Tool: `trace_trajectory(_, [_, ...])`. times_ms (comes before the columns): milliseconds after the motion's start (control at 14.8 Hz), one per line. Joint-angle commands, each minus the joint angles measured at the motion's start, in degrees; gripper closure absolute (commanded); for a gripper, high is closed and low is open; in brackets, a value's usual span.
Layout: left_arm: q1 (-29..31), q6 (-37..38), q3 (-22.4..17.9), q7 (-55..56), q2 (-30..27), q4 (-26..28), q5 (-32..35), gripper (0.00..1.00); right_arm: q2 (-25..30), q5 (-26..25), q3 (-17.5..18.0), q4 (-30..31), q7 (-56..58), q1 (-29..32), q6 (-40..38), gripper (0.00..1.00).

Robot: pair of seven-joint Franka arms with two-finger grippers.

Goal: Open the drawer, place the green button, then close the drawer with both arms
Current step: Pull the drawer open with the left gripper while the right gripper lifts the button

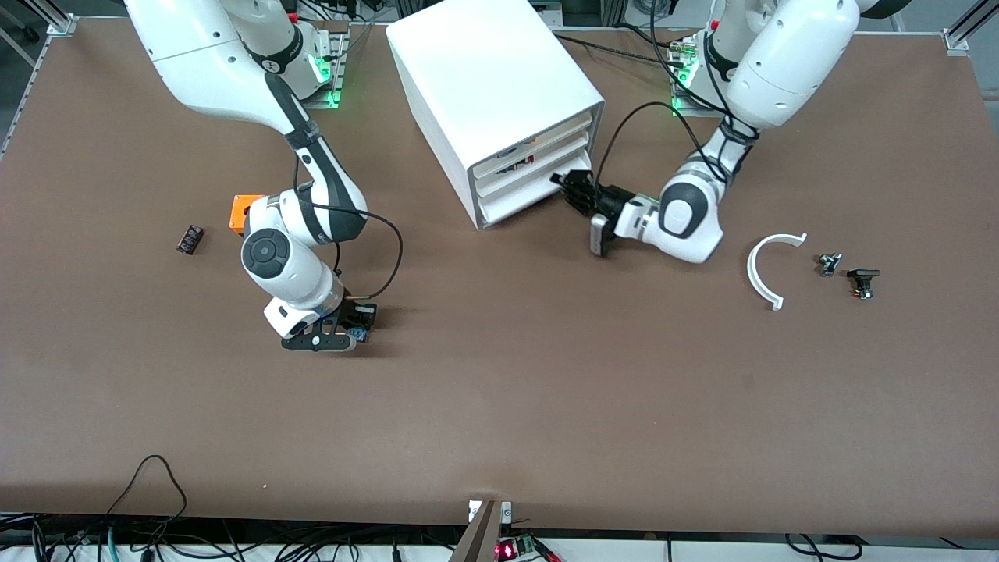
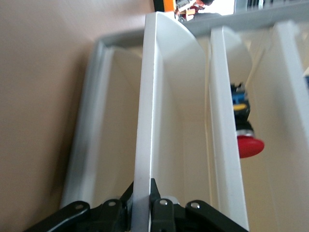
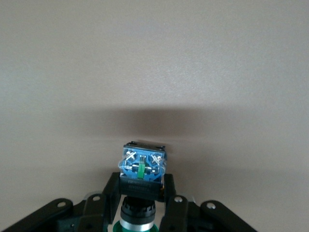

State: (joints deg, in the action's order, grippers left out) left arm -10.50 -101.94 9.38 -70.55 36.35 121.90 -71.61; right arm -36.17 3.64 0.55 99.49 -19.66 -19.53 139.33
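Note:
The white cabinet stands at the middle of the table, near the arms' bases. My left gripper reaches level in front of it and is shut on the front lip of the lowest drawer, one finger on each side of the lip. The drawer is pulled out little or not at all. My right gripper is low at the table, toward the right arm's end, and is shut on the button. The button's blue-grey base points away from the wrist camera and its green cap lies toward it.
An orange box sits beside the right arm, with a small black part beside it. At the left arm's end lie a white curved strip and two small dark parts. A red-capped button lies in the middle drawer.

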Motion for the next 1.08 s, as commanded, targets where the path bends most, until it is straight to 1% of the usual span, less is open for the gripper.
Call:
trace_trajectory(0, [1.71,-1.42,-2.78,4.61,0.65,-7.44,4.79,1.00,1.01,-0.21,-0.11,-4.82,-6.86,-1.48,-8.00,1.00])
trace_trajectory(135, [3.28,-1.33,-3.40,8.30,2.05,-12.80,9.02,1.00,1.71,-0.38,-0.19,-7.54,-11.77,-1.48,-12.48,1.00])
trace_trajectory(270, [4.17,-1.24,-3.58,9.90,3.98,-17.29,12.10,1.00,1.97,-0.91,-0.28,-11.41,-19.93,-2.18,-17.23,1.00])
trace_trajectory(337, [4.69,-1.24,-3.67,9.90,4.68,-18.87,13.15,1.00,1.98,-1.69,-0.46,-13.08,-24.76,-3.05,-18.99,1.00])
trace_trajectory(404, [5.13,-1.24,-3.67,9.99,4.87,-19.24,13.43,1.00,1.98,-3.44,-0.46,-14.66,-29.94,-3.93,-20.32,1.00])
trace_trajectory(472, [5.23,-1.16,-3.58,9.90,4.87,-19.07,13.52,0.60,1.98,-5.72,-0.37,-16.07,-34.69,-5.07,-21.29,1.00])
trace_trajectory(539, [5.40,0.06,-3.67,9.90,4.78,-18.98,13.60,0.01,1.98,-7.49,-0.37,-17.48,-38.92,-6.48,-22.60,1.00])
trace_trajectory(674, [5.75,3.40,-4.19,11.65,4.26,-19.15,13.60,0.00,1.98,-8.03,-0.37,-19.42,-45.17,-8.24,-23.49,1.00])
trace_trajectory(742, [5.84,5.42,-4.89,14.10,3.12,-19.15,13.69,0.00,1.89,-7.77,-0.37,-19.95,-47.55,-9.03,-23.49,1.00])
trace_trajectory(809, [5.75,7.00,-5.51,17.25,1.46,-19.15,15.35,0.00,1.89,-7.68,-0.28,-21.08,-50.27,-10.00,-23.67,1.00])
trace_trajectory(944, [5.84,7.98,-5.51,25.24,-2.84,-20.29,23.15,0.00,1.01,-7.85,-0.20,-23.81,-55.81,-12.10,-23.76,1.00])
trace_trajectory(1011, [5.41,9.90,-5.51,30.50,-5.30,-20.82,26.32,0.00,0.75,-8.03,-0.28,-24.60,-57.40,-13.51,-23.84,1.00])
